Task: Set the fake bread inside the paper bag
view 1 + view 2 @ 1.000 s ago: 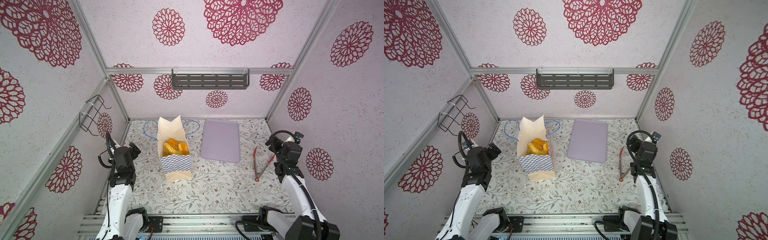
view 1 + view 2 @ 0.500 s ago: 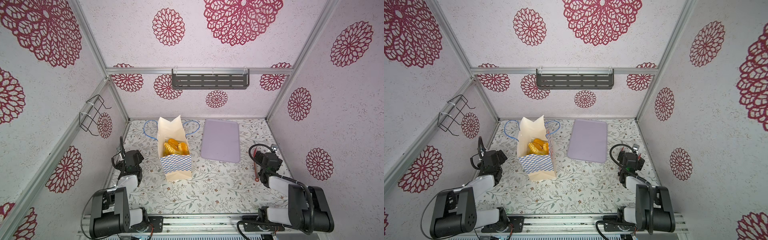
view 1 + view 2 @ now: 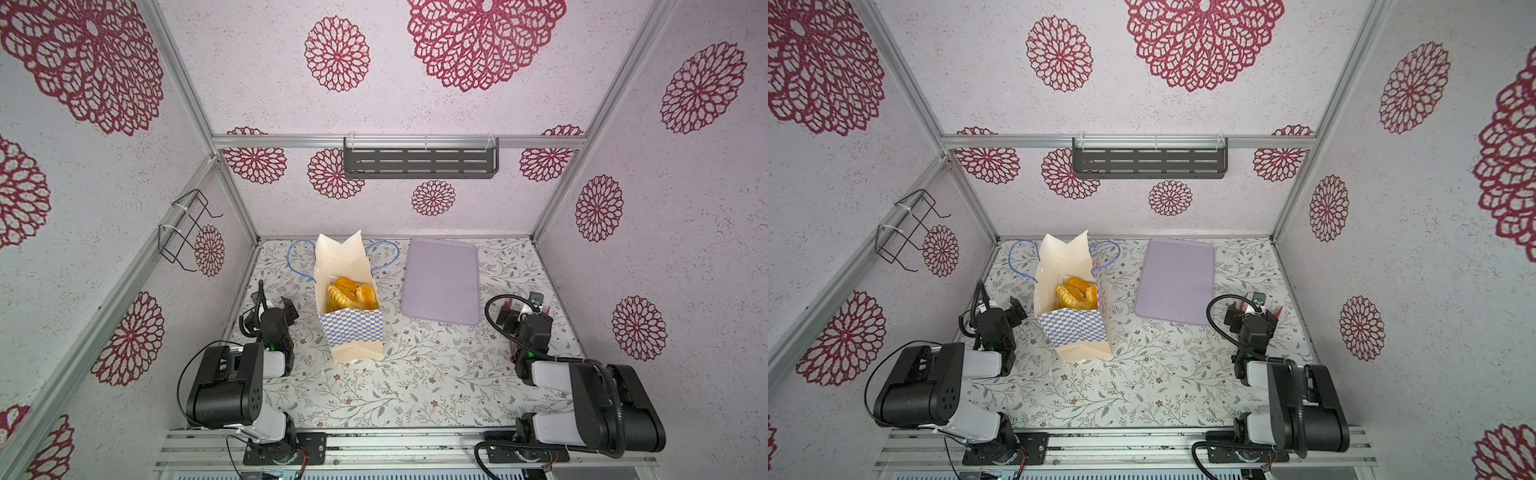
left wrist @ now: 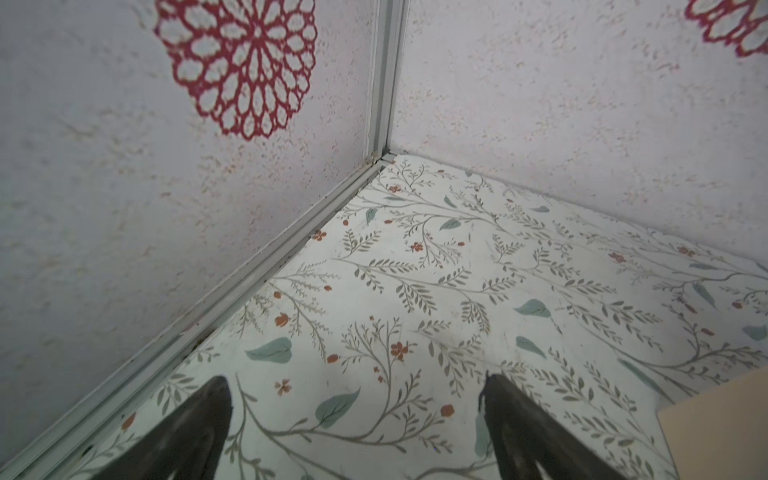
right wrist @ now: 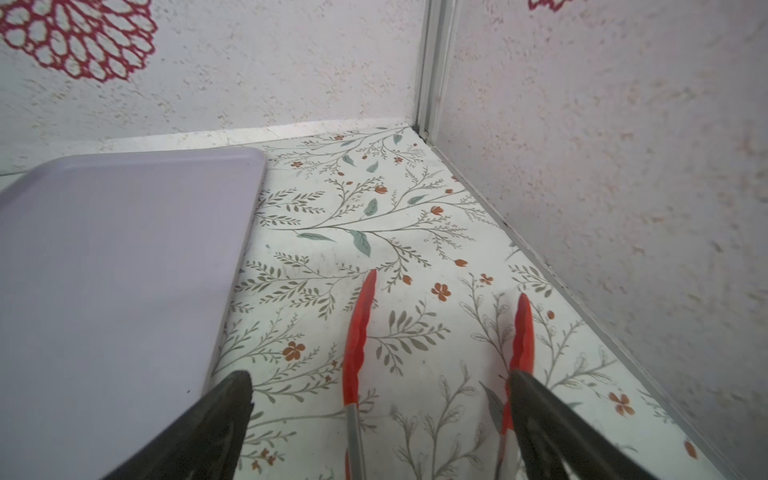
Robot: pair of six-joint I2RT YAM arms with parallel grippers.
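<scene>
The bread (image 3: 352,293) in the bag (image 3: 353,332), centre-left in a top view, looks light, stiff and slippery; I'd grip a piece across its middle. The left pincer (image 4: 355,378) and right pincer (image 5: 379,373) are spread, empty

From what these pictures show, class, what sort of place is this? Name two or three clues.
Probably a robot test booth: a left arm and right arm mounted on a front rail, an aluminium frame around patterned walls, and props: fake bread in a paper bag, a lilac tray.
</scene>
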